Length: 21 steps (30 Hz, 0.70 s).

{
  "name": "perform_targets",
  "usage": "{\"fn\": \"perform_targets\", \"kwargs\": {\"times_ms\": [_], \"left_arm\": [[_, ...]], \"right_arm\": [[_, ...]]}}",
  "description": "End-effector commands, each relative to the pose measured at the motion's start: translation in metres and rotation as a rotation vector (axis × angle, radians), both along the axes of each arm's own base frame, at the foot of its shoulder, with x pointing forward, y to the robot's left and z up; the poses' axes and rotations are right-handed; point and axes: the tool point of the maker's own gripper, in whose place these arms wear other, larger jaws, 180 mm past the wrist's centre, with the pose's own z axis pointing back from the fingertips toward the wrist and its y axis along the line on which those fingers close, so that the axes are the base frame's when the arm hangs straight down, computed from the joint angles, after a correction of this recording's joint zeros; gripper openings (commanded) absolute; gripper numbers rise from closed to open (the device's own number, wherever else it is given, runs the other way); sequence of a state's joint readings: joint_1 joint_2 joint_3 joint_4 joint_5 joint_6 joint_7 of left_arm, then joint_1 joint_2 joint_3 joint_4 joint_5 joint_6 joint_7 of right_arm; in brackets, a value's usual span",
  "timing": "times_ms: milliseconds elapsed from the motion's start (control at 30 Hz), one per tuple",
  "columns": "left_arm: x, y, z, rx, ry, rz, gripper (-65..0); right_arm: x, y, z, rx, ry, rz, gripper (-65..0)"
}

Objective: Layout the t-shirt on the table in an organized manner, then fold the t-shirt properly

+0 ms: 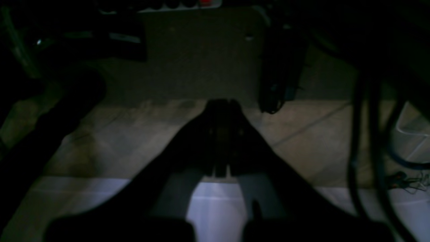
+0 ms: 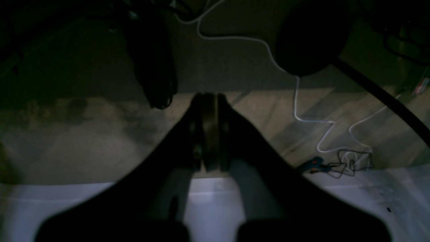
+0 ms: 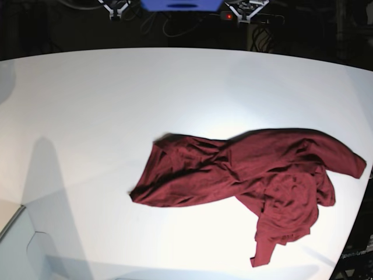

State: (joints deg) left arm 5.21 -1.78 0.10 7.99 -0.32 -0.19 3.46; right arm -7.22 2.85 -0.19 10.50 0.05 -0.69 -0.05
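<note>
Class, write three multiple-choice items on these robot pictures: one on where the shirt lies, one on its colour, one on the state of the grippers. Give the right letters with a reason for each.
1. Where does the t-shirt lie on the table in the base view?
A. toward the right side
B. in the far left corner
C. hanging off the far edge

2. What colour is the t-shirt?
A. bright yellow
B. dark red
C. white

3. How is the t-shirt lying, and how do the grippers stand?
A. neatly folded, both grippers open
B. spread flat, one gripper holding it
C. crumpled, both grippers shut and empty

Key: 1 A, the cloth fills the right half of the tabletop. 2 B, it is maroon all over. 3 C, it is bunched and wrinkled, and the left gripper and right gripper each show jaws pressed together with no cloth between them.
</note>
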Motion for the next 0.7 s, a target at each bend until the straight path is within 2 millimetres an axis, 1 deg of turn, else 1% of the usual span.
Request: {"fn": "perform_targets", "kwargs": {"times_ms": [0,100,667], "left_arm": [[-0.0058,0.0046,0.0003,0.012,0.022,0.001,-65.0],[-0.0103,0.0057,0.0006,0.015,0.062,0.003,-65.0],[-0.0051,0.0056,0.0005,0.016,0.056,-0.004,-65.0]], "right_arm": [[-0.0018,0.0007,0.0000,0.012,0.004,0.000,-65.0],[-0.0024,0.0007,0.0000,0.012,0.006,0.000,-65.0],[0.0005,0.0007,0.0000,0.012,0.000,0.000,-65.0]]}}
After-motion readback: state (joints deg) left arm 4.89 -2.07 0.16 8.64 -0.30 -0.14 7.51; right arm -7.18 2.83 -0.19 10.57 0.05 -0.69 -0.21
